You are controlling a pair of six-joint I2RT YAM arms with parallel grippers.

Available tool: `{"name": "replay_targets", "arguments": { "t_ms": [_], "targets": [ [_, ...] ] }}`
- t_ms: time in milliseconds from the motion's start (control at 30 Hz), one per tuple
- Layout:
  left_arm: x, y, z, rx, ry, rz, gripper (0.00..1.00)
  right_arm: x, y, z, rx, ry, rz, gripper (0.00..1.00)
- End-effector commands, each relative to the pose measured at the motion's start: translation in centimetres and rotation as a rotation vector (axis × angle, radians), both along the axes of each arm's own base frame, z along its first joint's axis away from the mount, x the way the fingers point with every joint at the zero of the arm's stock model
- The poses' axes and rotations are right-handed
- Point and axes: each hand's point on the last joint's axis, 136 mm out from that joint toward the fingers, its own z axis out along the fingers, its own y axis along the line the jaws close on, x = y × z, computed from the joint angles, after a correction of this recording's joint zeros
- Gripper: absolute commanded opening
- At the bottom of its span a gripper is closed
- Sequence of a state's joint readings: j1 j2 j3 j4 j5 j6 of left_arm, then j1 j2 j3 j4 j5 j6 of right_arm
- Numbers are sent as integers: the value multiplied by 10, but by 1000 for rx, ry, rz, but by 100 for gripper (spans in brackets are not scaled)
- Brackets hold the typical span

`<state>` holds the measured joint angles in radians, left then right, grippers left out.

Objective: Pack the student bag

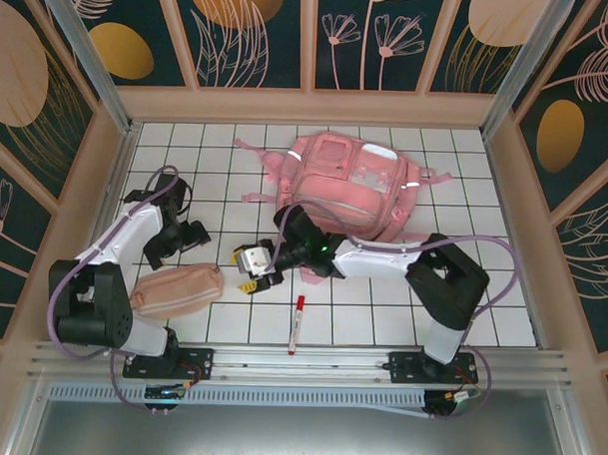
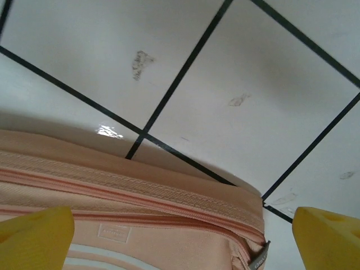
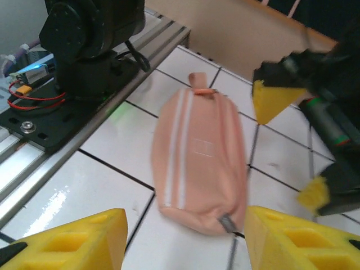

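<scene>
Pink student bag point(image 1: 350, 184) flat, far-centre

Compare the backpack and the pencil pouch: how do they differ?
The backpack is much bigger than the pencil pouch. The backpack has straps and pockets; the pouch is a plain oblong with white stripes. The backpack lies far back, the pouch near the front. Both are pink fabric.
</scene>
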<state>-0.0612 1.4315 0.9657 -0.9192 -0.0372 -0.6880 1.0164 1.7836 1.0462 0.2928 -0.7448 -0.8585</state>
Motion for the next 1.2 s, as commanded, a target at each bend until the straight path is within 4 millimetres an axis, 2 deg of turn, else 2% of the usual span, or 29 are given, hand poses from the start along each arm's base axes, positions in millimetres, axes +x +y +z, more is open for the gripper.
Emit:
{"name": "replay_targets", "arguments": {
  "t_ms": [0, 200, 233, 267, 333, 400, 433, 467, 500, 633, 733, 767, 867, 967, 1000, 1033, 1100, 1167],
  "targets": [
    [-20, 3, -16, 0, 66, 73, 99, 15, 12, 35, 125, -38, -49, 57],
    [-32, -5, -62, -60, 144, 155, 98, 21, -6, 27, 68, -89, -67, 57],
    [-33, -6, -67, -64, 155, 159, 96, 24, -9, 28, 66, -89, -80, 57],
    [-35, -7, -72, -68, 169, 165, 90, 28, -12, 30, 65, -88, -96, 57],
    [-34, -9, -74, -79, 164, 152, 72, 34, -18, 34, 63, -76, -124, 57],
    [-25, -6, -66, -62, 127, 121, 35, 39, -25, 35, 52, -48, -141, 56],
    [-20, -4, -60, -49, 107, 97, 19, 42, -27, 36, 48, -32, -146, 56],
    [-12, -3, -52, -41, 81, 70, 7, 45, -30, 37, 42, -13, -151, 56],
    [-5, -4, -43, -48, 56, 38, 0, 48, -32, 39, 40, 4, -157, 56],
    [17, -24, -12, -154, -43, -46, 0, 84, -32, 55, 70, 90, -347, 57],
    [32, -47, 12, -272, -139, -77, 0, 113, -33, 73, 119, 226, -522, 57],
    [43, -56, 27, -302, -189, -99, 0, 119, -34, 76, 122, 290, -555, 58],
    [64, -78, 61, -326, -282, -184, 0, 134, -36, 82, 152, 562, -631, 57],
    [84, -118, 98, -386, -399, -305, 0, 151, -44, 88, 186, 910, -659, 59],
    [87, -130, 108, -406, -426, -331, 0, 152, -45, 89, 177, 984, -649, 67],
    [92, -139, 118, -425, -453, -335, 0, 153, -45, 89, 163, 1041, -641, 96],
    [99, -149, 130, -474, -487, -309, 0, 145, -43, 88, 137, 1016, -630, 99],
    [104, -154, 137, -508, -500, -275, 0, 145, -43, 76, 111, 945, -688, 99]
  ]
}}
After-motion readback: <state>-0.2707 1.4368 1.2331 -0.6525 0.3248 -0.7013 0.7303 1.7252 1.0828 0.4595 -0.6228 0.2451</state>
